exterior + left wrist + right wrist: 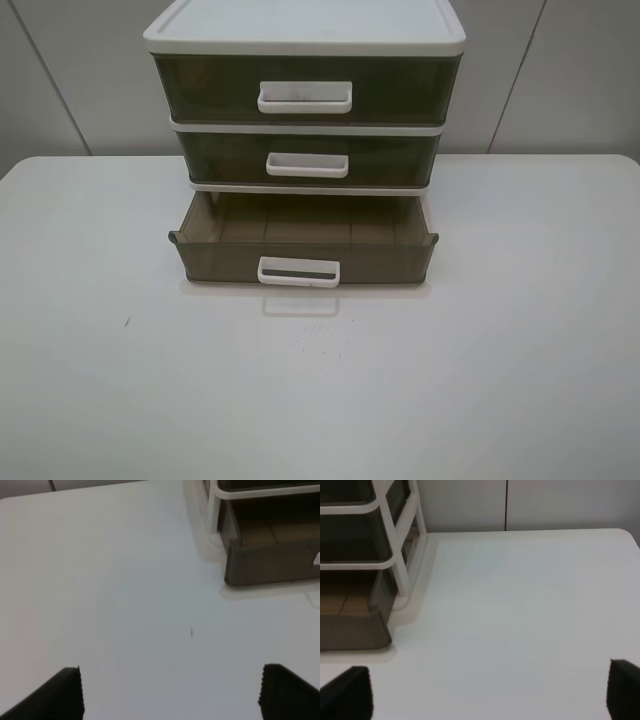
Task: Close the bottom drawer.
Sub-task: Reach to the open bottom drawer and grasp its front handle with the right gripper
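Smoky brown translucent plastic: three drawers stacked in a white-framed unit (432, 150) standing at the far middle of a white table (480, 360), with a pale panelled wall (560, 80) behind. The bottom drawer (300, 250) is pulled out toward the front of the table. Its front panel sits well forward of the two above, and its floor shows through the open top. A small white rectangular handle (299, 271) sits centred on that front panel. The middle drawer (400, 160) and top drawer (410, 90) are pushed in, each with the same white handle, and a white lid (300, 25) caps the top one. A tiny dark speck (127, 321) lies on the tabletop, front-left of the unit. Left gripper (171, 685): dark ribbed fingers (65, 695) spread wide apart, nothing between them, hovering over bare table. The drawer's left front corner is ahead of it and off to the side, well apart. Right gripper (490, 682): black fingers (350, 690) likewise spread wide and holding nothing. The drawer's right front corner lies beside and ahead of it, not touching. The wrist views do not show how high either gripper is above the surface.
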